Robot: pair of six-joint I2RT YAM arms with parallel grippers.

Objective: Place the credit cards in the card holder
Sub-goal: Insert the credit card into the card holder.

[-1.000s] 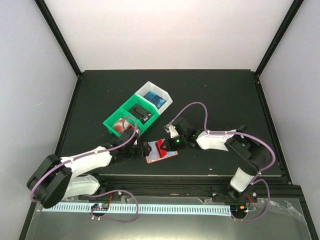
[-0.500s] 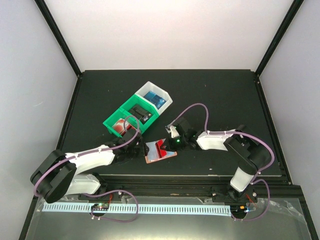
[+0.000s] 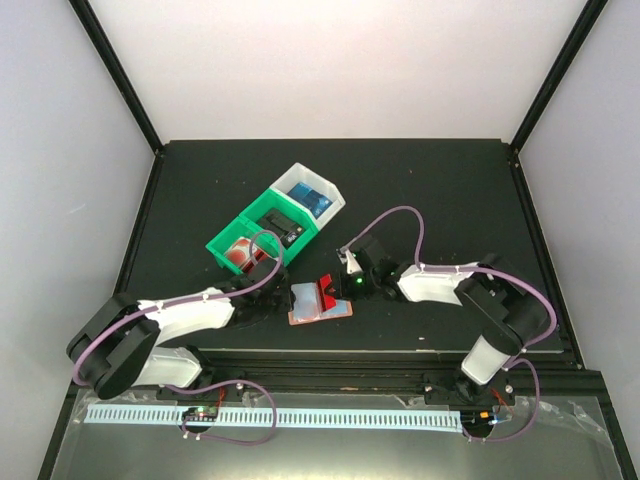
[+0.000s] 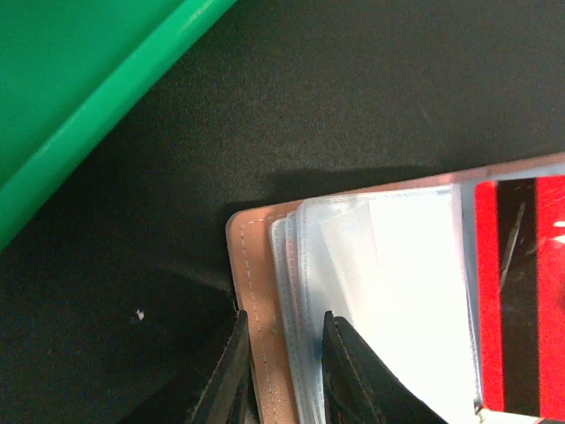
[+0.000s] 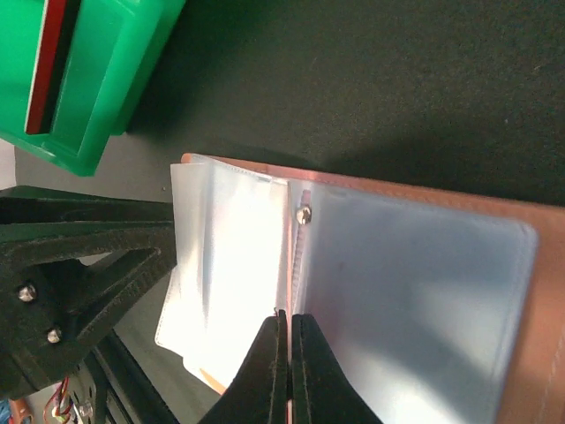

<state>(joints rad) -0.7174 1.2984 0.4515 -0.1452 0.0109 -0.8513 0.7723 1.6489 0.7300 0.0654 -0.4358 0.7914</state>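
Top view: the reddish-brown folding leather card holder (image 3: 318, 306) lies open near the middle of the black surface's (image 3: 440, 190) near edge, between the left gripper (image 3: 288, 298) and the right gripper (image 3: 338, 288).

Left wrist: the jaws are narrow, astride the holder's stitched edge; I cannot tell whether they pinch it. A red, black-striped plastic card (image 4: 521, 300) lies beside the clear sleeves (image 4: 388, 291).

Right wrist: the jaws are closed tight over the sleeves.

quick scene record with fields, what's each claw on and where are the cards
card holder: lying open on the black table, clear sleeves facing up
left claw: clamped on the holder's leather edge
right claw: shut, apparently pinching a credit card edge-on over the sleeves
green bin: just beyond the holder, not touching it
second card: red, inside the green bin
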